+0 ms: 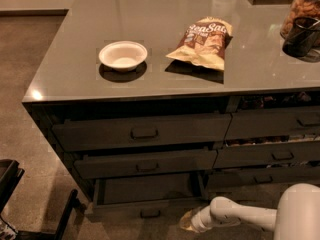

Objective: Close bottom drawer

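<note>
The bottom drawer [145, 211] is the lowest of the left stack of three dark-grey drawers. It stands pulled out, its low flat front forward of the drawers above, with a small dark pull [150, 214] at centre. My gripper [187, 220] is at the end of the white arm [235, 215], low at the lower right, just in front of the drawer front's right end.
A white bowl [123, 55] and a chip bag [204, 40] lie on the grey counter [165, 14]. A dark cup [300, 36] and a jar stand at the right. Narrower drawers [270, 154] are to the right. A black object [10, 184] is at lower left on the floor.
</note>
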Motion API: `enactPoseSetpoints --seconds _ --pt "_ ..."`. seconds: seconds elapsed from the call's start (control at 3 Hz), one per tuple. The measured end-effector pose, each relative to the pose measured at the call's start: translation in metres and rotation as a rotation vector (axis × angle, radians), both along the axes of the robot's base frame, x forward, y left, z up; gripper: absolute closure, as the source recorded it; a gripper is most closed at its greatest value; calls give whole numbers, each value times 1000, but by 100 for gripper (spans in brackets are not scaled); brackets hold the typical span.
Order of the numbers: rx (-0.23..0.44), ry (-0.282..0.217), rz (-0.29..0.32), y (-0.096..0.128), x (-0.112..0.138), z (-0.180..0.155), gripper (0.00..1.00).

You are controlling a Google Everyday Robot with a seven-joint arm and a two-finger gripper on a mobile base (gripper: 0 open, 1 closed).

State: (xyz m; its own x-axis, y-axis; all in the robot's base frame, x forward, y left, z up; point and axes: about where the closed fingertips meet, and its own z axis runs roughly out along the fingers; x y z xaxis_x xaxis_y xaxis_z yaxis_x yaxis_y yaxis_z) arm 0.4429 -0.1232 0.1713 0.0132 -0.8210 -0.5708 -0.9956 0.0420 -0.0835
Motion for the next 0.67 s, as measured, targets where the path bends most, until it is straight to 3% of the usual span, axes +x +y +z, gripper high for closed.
enactPoseSetpoints --seconds 0.67 --pt "67 -124 40 3 20 -13 100"
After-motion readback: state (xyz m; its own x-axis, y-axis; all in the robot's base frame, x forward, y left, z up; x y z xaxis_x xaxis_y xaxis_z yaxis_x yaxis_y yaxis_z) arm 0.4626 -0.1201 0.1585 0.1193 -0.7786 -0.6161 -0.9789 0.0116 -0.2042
